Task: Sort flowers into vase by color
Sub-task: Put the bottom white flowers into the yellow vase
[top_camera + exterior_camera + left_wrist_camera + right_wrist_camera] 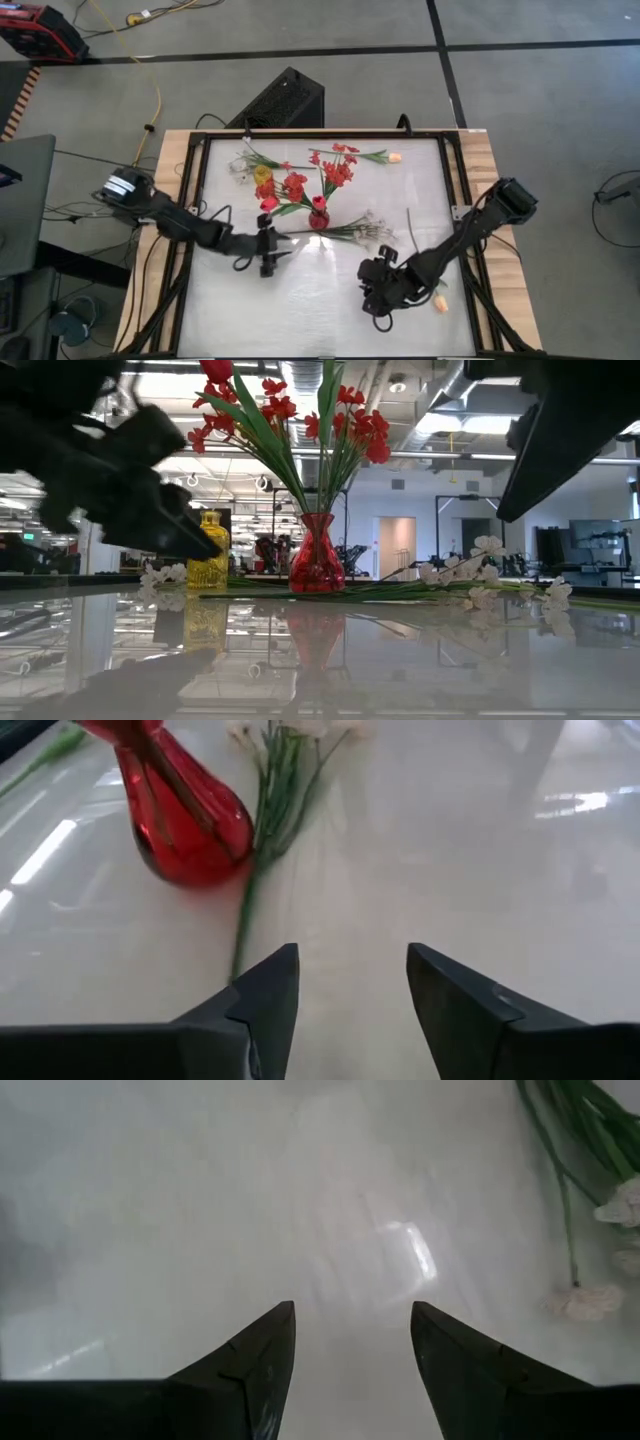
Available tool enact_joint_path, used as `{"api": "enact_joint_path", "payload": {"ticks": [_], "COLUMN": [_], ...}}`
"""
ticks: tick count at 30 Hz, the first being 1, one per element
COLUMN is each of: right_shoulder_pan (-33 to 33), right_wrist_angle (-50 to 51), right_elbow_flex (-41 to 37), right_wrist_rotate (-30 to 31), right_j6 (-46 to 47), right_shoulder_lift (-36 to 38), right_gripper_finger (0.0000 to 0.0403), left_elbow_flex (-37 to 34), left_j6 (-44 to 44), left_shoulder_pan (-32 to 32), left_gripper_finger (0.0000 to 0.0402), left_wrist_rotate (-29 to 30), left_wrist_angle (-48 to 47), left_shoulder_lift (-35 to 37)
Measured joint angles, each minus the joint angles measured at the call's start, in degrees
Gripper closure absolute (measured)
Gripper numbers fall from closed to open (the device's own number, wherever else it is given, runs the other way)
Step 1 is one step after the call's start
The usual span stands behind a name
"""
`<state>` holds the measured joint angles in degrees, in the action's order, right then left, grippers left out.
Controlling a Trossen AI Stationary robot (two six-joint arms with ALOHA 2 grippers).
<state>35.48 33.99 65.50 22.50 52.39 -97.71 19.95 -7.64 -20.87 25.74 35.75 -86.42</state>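
Red flowers (pixel 345 415) stand in the red vase (pixel 316 560); yellow vase (pixel 208 555) beside.

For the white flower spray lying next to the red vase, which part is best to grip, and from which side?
Grip the white flower spray on its thin green stem near the red vase, coming from above. It lies flat on the table, so the blossoms stay unharmed. The left gripper is open nearby.

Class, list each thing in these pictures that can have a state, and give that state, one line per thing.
Red vase: upright, holding red flowers.
Yellow vase: upright, no flowers visible in it.
Red flowers: standing in the red vase.
White spray: lying flat beside the red vase.
Peach tulip: lying on the table.
Left end effector: open, empty.
Right end effector: open, empty.
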Motion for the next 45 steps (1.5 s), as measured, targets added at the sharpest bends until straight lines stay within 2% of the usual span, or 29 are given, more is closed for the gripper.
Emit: {"api": "enact_joint_path", "payload": {"ticks": [9,19,22,24,30,31,41,45], "right_shoulder_pan": [-0.48,-0.76,-0.76,-0.76,-0.76,-0.76,0.82,1.91], "right_wrist_angle": [-0.19,-0.12,-0.08,-0.1,-0.19,-0.2,-0.58,-2.38], "right_elbow_flex": [-0.18,-0.18,-0.18,-0.18,-0.18,-0.18,-0.16,-0.16], "right_wrist_rotate": [-0.02,-0.57,-1.34,-1.77,-2.89,-2.89,-3.5,-3.48], "right_j6": [-2.75,-5.78,-5.99,-6.31,-6.37,-6.34,-1.89,-1.38], "right_shoulder_lift": [0.0,0.0,0.0,0.0,0.0,0.0,0.0,0.0], "right_gripper_finger": [0.0178,0.0178,0.0178,0.0178,0.0178,0.0178,0.0178,0.0178], "left_elbow_flex": [4.3,4.5,4.55,4.61,4.67,4.65,4.27,4.29], "left_j6": [6.31,4.69,2.98,1.9,-1.19,-1.64,-2.11,-1.81], "left_shoulder_pan": [12.04,16.26,16.33,16.31,16.06,15.77,9.37,6.12], "left_gripper_finger": [0.0222,0.0224,0.0239,0.0262,0.0381,0.039,0.04,0.0401], "left_wrist_rotate": [-8.36,-15.4,-16.37,-16.76,-20.06,-20.27,-21.16,-16.0], "left_wrist_angle": [0.6,6.75,5.68,5.17,3.63,3.64,0.89,0.72], "left_shoulder_lift": [-6.54,-14.86,-14.83,-14.78,-14.7,-14.71,-8.94,-5.28]}}
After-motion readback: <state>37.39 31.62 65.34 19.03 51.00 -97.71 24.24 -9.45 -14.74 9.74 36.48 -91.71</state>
